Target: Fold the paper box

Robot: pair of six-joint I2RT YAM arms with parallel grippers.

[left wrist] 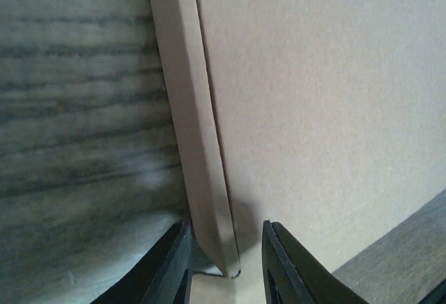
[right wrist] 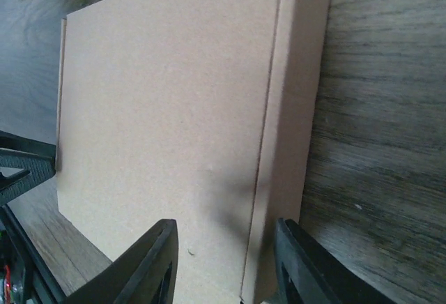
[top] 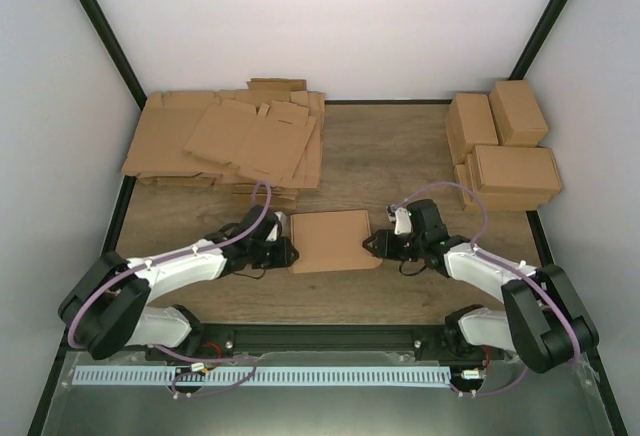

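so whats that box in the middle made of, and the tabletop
The paper box looks like plain brown cardboard, matte and unprinted: a faint fibrous surface and a creased fold along its edge in the right wrist view. The table shows dark grey-brown wood grain with a dull finish; solid wood, veneer or printed laminate, I cannot tell.

The top camera hangs high behind the near edge of the dark wood-grain desk (top: 400, 146), tilted down and forward, far enough back to take in the whole surface. The left wrist camera looks forward past the black two-finger left tool (left wrist: 224, 226), very close to one edge of the flat plain brown cardboard box (left wrist: 327, 109). The right wrist camera, slightly farther back behind the black right tool (right wrist: 224, 224), faces the opposite edge. All three views share that box and the desk around it.
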